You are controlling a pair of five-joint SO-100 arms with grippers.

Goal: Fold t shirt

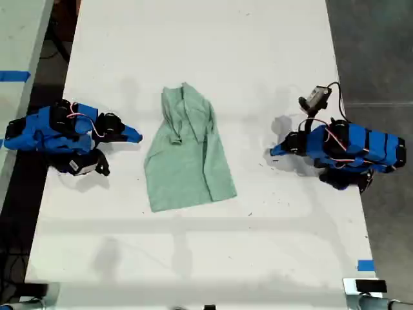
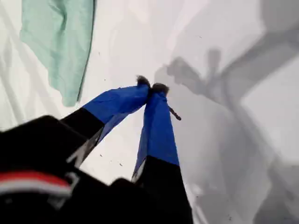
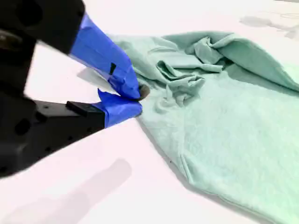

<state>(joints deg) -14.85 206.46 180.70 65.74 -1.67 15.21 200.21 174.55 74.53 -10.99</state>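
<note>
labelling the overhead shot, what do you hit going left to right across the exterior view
strip of blue tape → blue arm with my second tool → t shirt → blue arm with my first tool

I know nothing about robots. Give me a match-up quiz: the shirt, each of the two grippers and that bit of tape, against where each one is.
1. t shirt
2. my first gripper
3. my second gripper
4. blue tape

A. shut, right beside the shirt's edge
B. pale green, creased, middle of the table
C. table edge, exterior view's lower right
D. shut, over bare table, away from the shirt

Pairs: 1-B, 2-D, 3-A, 4-C
</note>
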